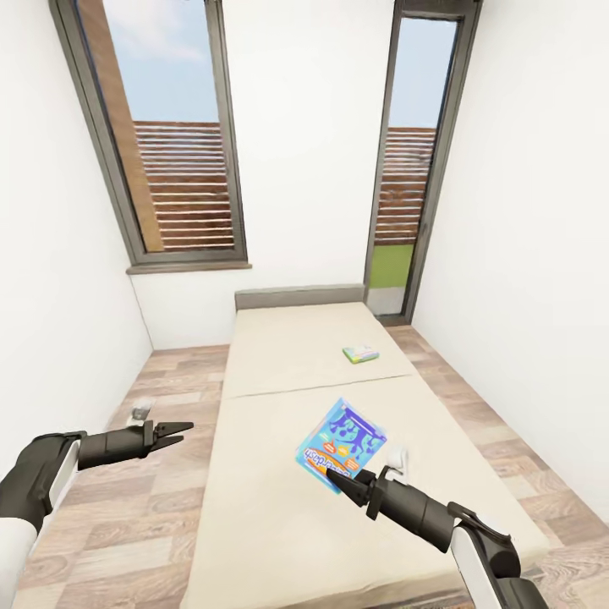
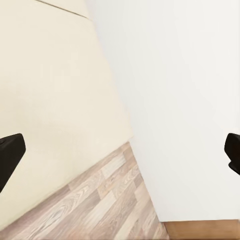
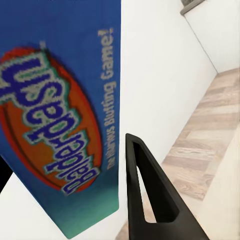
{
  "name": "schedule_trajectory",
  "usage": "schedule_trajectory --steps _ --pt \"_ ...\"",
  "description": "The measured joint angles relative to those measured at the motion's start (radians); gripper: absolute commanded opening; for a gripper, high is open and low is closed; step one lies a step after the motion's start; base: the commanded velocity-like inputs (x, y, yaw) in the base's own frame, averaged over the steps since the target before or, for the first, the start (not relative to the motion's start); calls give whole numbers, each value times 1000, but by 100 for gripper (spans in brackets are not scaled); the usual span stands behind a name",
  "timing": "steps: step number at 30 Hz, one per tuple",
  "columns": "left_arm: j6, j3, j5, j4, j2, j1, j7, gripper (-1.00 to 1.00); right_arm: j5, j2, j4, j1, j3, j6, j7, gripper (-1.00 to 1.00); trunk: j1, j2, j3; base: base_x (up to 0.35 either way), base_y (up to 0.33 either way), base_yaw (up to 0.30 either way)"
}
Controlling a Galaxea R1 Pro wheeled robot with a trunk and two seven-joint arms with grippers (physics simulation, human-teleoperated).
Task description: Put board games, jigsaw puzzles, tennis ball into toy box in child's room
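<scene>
One board game in right end effector, another on bed

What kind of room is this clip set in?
A bedroom, probably a child's: a low cream bed with a grey headboard between white walls, tall windows behind it, and two bright board games, one lying on the mattress, one in the right hand.

Matt cream cloth on the bed, pale grained wood planks on the floor, glossy printed card on the board game.
</scene>
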Motion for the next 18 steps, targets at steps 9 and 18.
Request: schedule_trajectory --steps 9,18 --pt "0 0 0 0 0 0 0 100 4 1 0 0 0 0 0 -100 0 0 13 0 0 -172" --pt "-1 0 0 0 0 0 0 100 2 0 0 0 1 -37 1 -100 0 0 26 0 0 -167"
